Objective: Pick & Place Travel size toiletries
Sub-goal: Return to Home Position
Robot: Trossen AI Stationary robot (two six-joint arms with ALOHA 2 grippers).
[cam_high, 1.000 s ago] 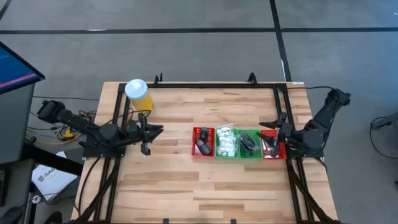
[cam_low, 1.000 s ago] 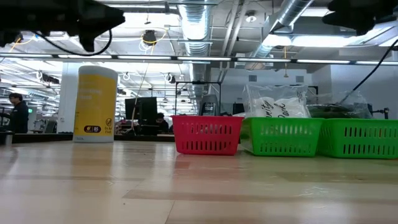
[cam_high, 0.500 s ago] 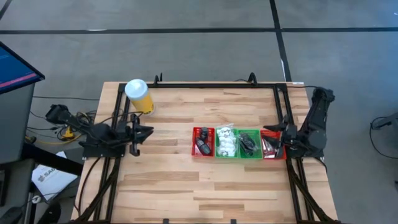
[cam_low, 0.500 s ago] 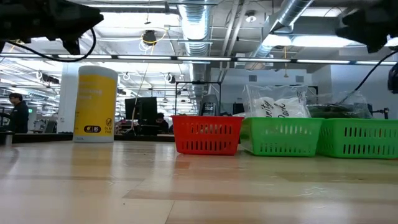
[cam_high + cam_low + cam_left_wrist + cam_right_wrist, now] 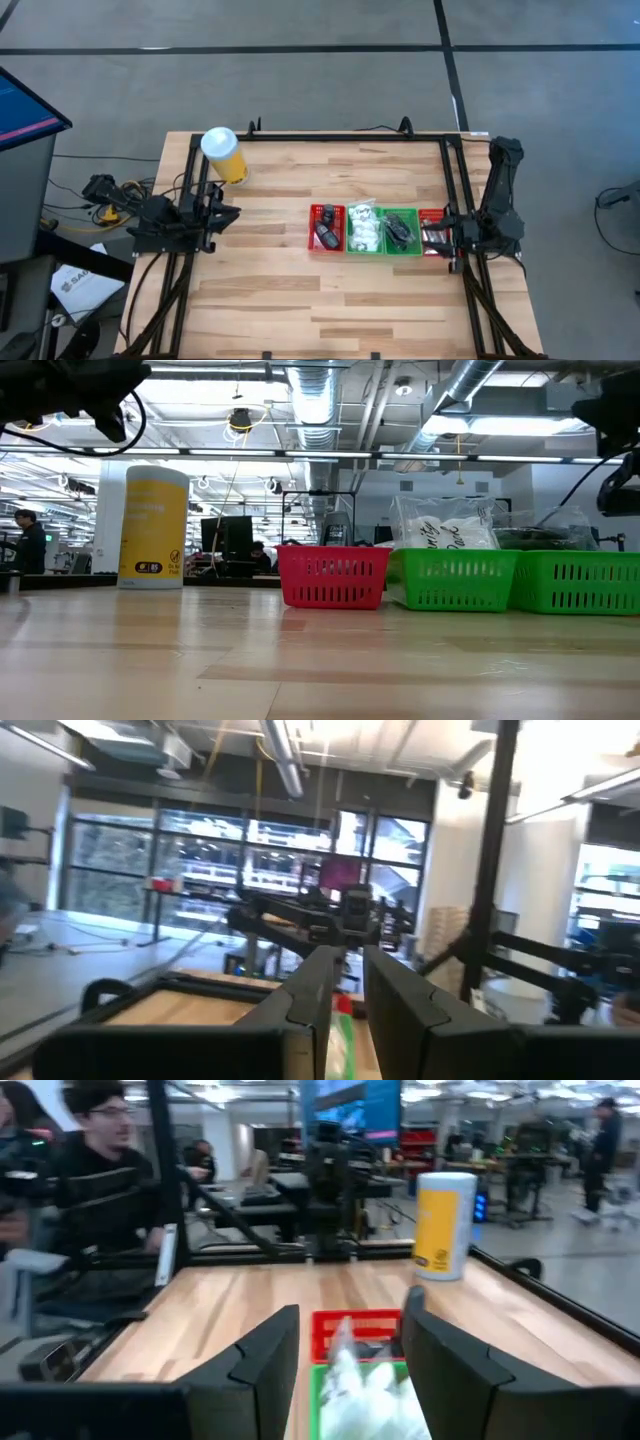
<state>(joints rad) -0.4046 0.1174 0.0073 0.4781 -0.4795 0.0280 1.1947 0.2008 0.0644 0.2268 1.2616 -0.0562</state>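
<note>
Travel size toiletries (image 5: 365,230) lie sorted in a row of four small bins on the right half of the surface (image 5: 280,290). A clear pack of white pieces stands up out of the left green bin (image 5: 455,582), and a bag of dark pieces fills the right green bin (image 5: 578,582). Dark items sit in the red bin (image 5: 333,580) at the row's left end; what the far red bin (image 5: 430,214) holds is too small to tell. Nothing loose shows on the bare wood. The left gripper (image 5: 228,212) hangs over the surface's left edge, near the yellow cylinder (image 5: 222,152) and well apart from the bins, its fingers parted by a narrow slit and holding nothing. The right gripper (image 5: 450,236) sits at the right edge, just beside the far red bin, partly open and empty. The sorting looks finished, so the step in hand is probably the return to rest. That calls for no grasp, only folding each arm back to its own side, with the right one kept clear of the bin wall.
</note>
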